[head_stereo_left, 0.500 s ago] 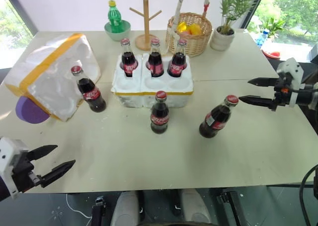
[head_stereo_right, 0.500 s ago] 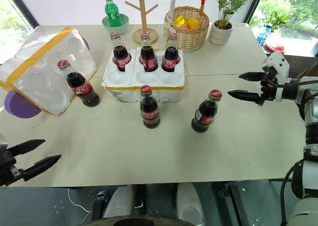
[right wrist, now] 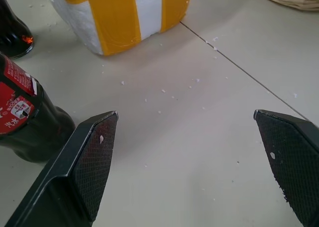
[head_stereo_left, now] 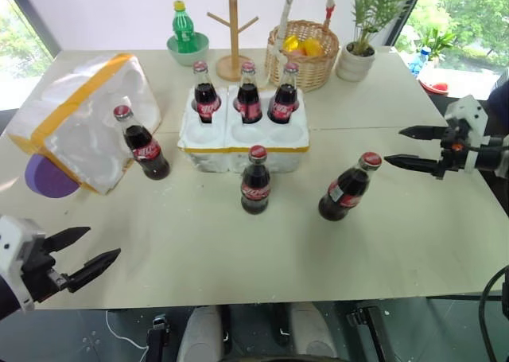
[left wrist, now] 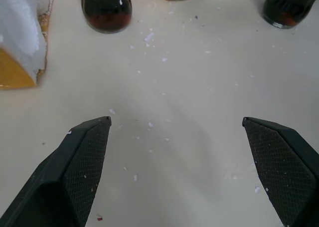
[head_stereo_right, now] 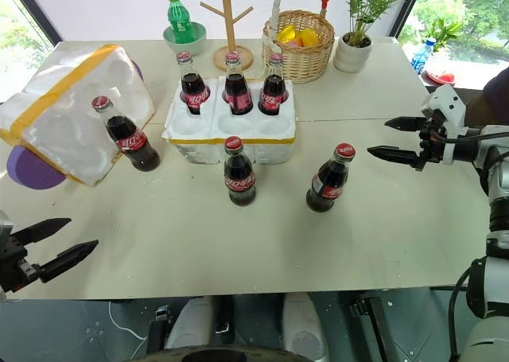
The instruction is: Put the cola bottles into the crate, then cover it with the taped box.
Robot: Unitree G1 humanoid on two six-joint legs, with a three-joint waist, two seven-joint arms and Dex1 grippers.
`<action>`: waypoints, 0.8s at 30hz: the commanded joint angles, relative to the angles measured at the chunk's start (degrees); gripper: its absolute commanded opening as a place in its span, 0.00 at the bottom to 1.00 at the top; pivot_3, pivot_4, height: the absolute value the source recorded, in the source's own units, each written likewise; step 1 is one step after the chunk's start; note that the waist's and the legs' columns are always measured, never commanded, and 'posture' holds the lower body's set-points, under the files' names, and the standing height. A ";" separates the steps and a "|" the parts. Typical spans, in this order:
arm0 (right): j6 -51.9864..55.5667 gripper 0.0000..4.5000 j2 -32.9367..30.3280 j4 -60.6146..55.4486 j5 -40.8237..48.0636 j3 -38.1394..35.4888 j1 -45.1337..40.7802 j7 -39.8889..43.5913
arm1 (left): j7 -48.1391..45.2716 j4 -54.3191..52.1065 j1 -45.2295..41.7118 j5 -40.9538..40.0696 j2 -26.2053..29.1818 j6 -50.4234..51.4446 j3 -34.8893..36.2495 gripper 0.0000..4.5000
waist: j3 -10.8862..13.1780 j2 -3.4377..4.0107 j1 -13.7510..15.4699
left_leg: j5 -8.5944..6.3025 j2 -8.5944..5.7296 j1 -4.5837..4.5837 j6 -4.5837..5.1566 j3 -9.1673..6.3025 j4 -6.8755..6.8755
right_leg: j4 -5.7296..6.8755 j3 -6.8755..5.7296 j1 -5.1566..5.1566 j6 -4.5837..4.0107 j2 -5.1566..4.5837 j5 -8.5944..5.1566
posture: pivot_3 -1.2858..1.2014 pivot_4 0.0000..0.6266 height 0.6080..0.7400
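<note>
Left gripper (head_stereo_left: 79, 253) hovering low at the near left table edge, fingers spread wide, gripping nothing. Taped box (head_stereo_left: 75, 123), white foam banded in yellow-orange tape, is lying tipped on the table's left side. One cola bottle (head_stereo_left: 141, 143) is standing just beside it, dark glass with red cap and red label. Crate (head_stereo_left: 242, 143), low white foam with a yellow band round its upper edge, is sitting mid-table. Three cola bottles are standing in its far row of wells: left well bottle (head_stereo_left: 206, 93), middle well bottle (head_stereo_left: 249, 93), right well bottle (head_stereo_left: 284, 94); near row open. Front bottle (head_stereo_left: 255, 181) is standing upright just before the crate. Near right bottle (head_stereo_left: 347, 187) is standing to its right. Six bottles counted. Right gripper (head_stereo_left: 412, 146) is hanging just beside the near right bottle's cap, fingers wide apart, empty.
</note>
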 commanded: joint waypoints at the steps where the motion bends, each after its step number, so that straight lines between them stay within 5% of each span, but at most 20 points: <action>1: 1.87 1.00 -1.06 -0.97 1.23 -1.23 -2.59 1.18 | 3.57 -1.54 -2.98 -1.70 -0.61 0.67 0.10 0.99 | 0.00 0.00 0.00 | 0.00 0.00 0.00 0.00 0.00 0.00 | 0.00 0.00 0.00 0.00 0.00 0.00 | 0.52 0.24 1.00; 9: 13.05 1.00 -3.63 -5.00 6.13 -0.99 -14.75 9.65 | 18.61 2.52 -22.30 1.86 -2.71 2.01 -10.05 0.99 | 0.05 0.29 0.18 | 0.04 -0.05 0.02 -0.05 -0.01 0.03 | 0.04 0.02 0.04 0.13 0.01 0.15 | 0.52 0.24 1.00; 24: 29.13 1.00 1.04 -21.97 15.83 2.84 -21.69 13.25 | 22.97 19.06 -43.28 11.86 -5.68 -2.16 -27.02 0.99 | 0.01 0.24 0.49 | 0.04 -0.03 0.01 -0.06 -0.03 0.01 | 0.17 -0.06 0.00 0.19 0.00 0.19 | 0.52 0.24 1.00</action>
